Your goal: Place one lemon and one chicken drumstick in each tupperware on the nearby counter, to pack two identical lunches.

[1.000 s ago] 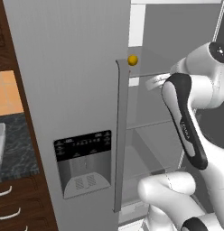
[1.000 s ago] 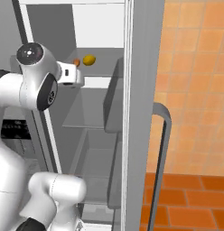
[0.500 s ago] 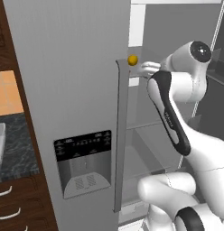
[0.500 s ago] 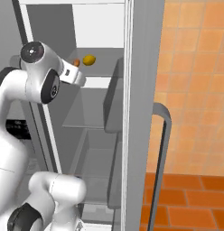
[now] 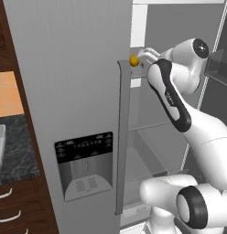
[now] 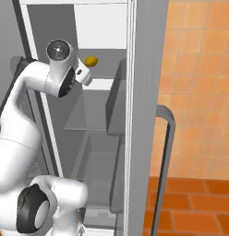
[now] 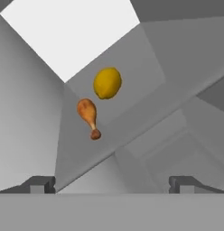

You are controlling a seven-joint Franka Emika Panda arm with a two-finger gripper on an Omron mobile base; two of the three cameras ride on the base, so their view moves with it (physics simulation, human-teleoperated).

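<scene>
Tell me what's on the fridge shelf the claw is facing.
On the fridge shelf lie a lemon and a chicken drumstick, close together but apart. The open claw holds nothing. The shelf's far corners are hidden from view.

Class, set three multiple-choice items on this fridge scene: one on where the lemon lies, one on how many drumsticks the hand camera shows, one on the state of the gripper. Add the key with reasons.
1. Where is the lemon?
A. on a shelf inside the open fridge
B. on the black counter
C. in the sink

2. How many drumsticks lie beside it in the hand view?
A. none
B. one
C. three

3. How is the gripper?
A. shut on the lemon
B. shut on nothing
C. open, apart from the food

Key: 1 A, the lemon rests on a grey fridge shelf; 2 B, a single drumstick lies next to it; 3 C, the fingertips stand wide with nothing between.
</scene>
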